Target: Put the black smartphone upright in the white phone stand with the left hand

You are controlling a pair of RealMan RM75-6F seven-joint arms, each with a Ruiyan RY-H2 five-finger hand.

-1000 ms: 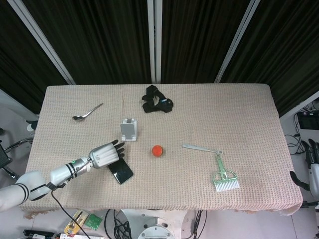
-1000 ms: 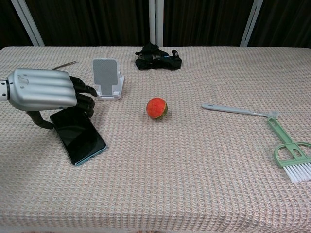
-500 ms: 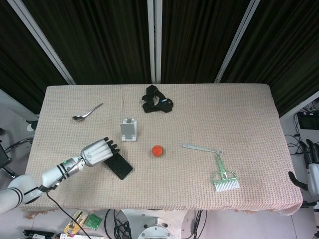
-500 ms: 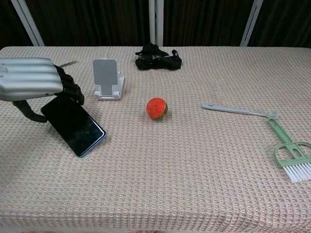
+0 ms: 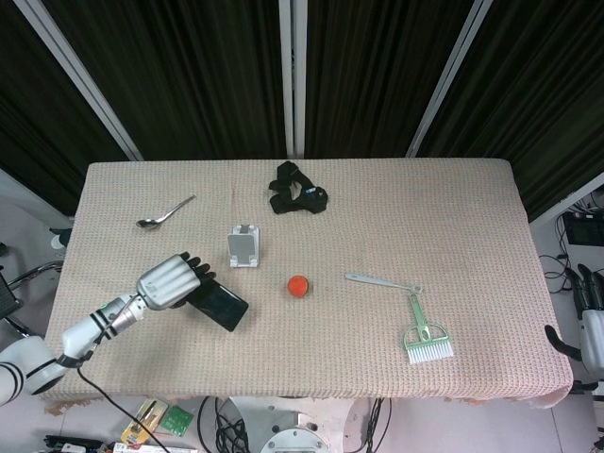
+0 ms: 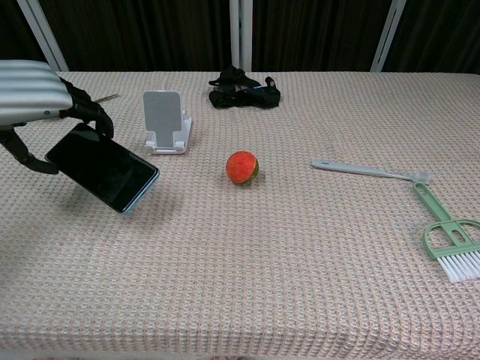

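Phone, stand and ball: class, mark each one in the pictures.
Phone (image 6: pixel 103 167), chest view, middle of its dark screen.
Stand (image 6: pixel 163 114), chest view, its upright white backplate.
Ball (image 6: pixel 242 166), chest view, centre of its orange face.

Black smartphone tilted, lifted; white phone stand upright.

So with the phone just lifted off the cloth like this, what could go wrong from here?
The left hand holds the black smartphone only at its upper end, tilted with most of it hanging free, so it could slip or swing. The white phone stand looks light and may get knocked or pushed back on the cloth during insertion.
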